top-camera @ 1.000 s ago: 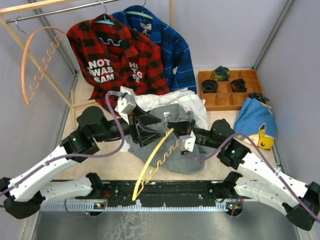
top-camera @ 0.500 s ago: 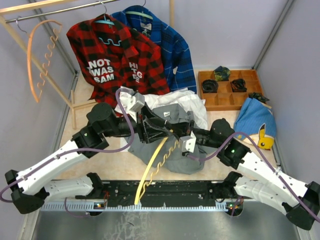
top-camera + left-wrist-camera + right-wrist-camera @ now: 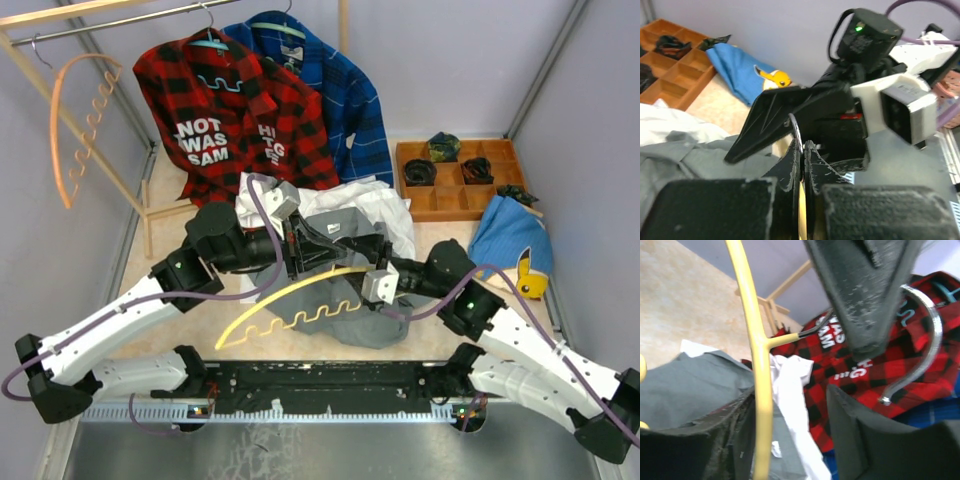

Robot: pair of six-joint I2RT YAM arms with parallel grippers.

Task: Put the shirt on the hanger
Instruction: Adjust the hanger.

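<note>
Yellow hanger (image 3: pixel 761 380), just one, is clamped by the left end effector (image 3: pixel 802 146). It stretches toward 8 o'clock over one grey shirt (image 3: pixel 365 325). The right end effector (image 3: pixel 790 395) gapes around its bar.

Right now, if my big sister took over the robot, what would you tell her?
Left gripper: shut on the hanger near its hook, holding it over the shirt.
Right gripper: open, fingers on either side of the hanger's arm, not squeezing.
The shirt lies crumpled underneath, with none of it on the hanger.
Done: hanger picked up.
Left: slide the hanger into the shirt.
</note>
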